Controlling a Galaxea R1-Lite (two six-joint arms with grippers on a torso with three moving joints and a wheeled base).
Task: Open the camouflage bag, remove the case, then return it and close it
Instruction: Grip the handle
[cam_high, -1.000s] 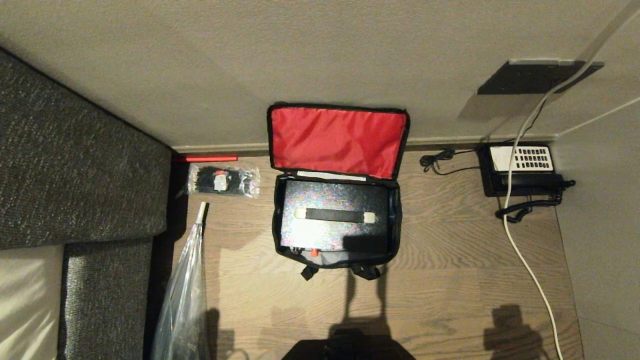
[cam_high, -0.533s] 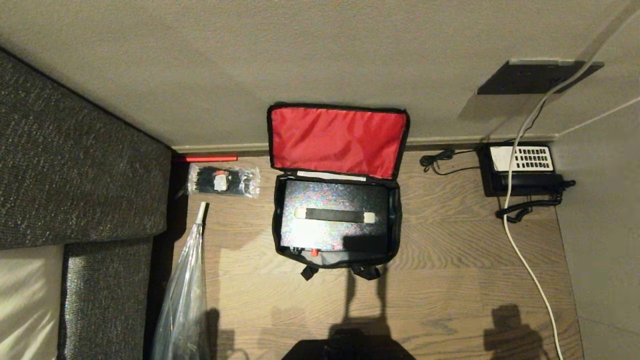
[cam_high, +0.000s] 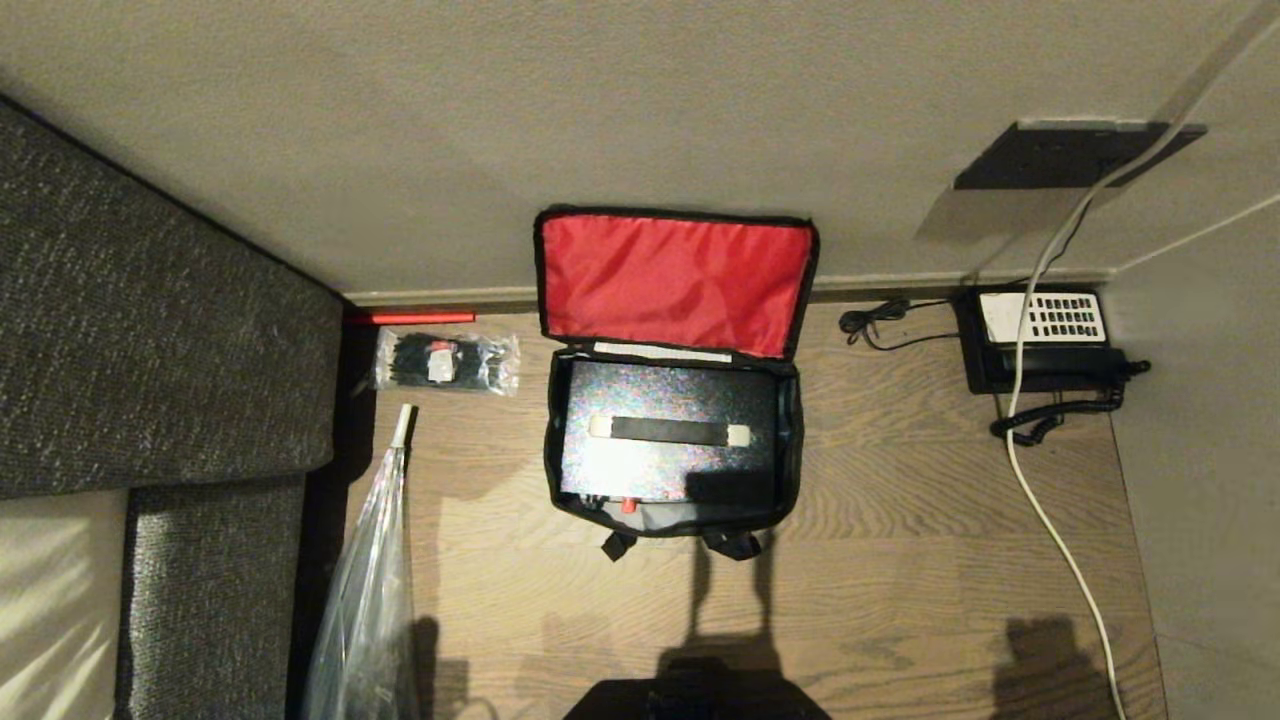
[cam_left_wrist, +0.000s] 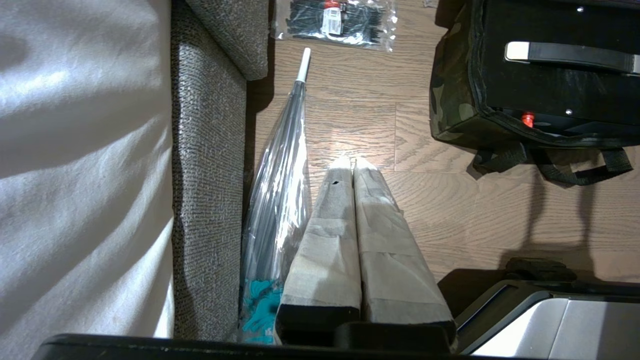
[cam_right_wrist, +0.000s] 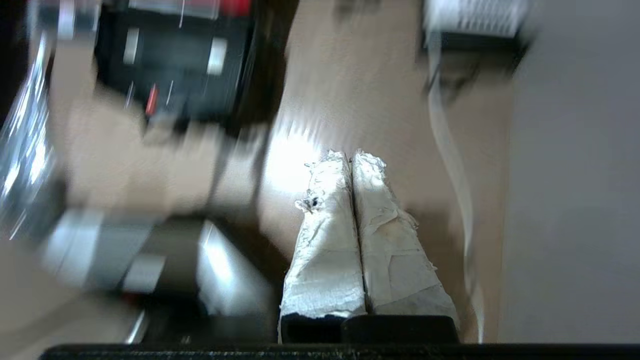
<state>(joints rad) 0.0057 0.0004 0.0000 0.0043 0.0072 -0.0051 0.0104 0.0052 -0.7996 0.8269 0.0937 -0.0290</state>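
The camouflage bag (cam_high: 552, 450) stands open on the wood floor against the wall, its red lid lining (cam_high: 672, 280) leaning back upright. The black speckled case (cam_high: 655, 470) lies flat inside it, strap handle up. Neither gripper shows in the head view. My left gripper (cam_left_wrist: 350, 161) hangs shut and empty above the floor, to the left of the bag (cam_left_wrist: 452, 100) and apart from it. My right gripper (cam_right_wrist: 350, 154) is shut and empty over bare floor, with the bag (cam_right_wrist: 262, 75) and case (cam_right_wrist: 170, 85) blurred ahead on its left.
A grey sofa (cam_high: 150, 330) fills the left side, with a clear umbrella (cam_high: 370, 580) lying beside it. A packet of black ties (cam_high: 445, 362) lies left of the bag. A black telephone (cam_high: 1045, 340) and a white cable (cam_high: 1050, 520) are on the right by the wall.
The arm shadow on the floor at the lower right has slid a little lower and to the right. Bag, lid and case have not moved.
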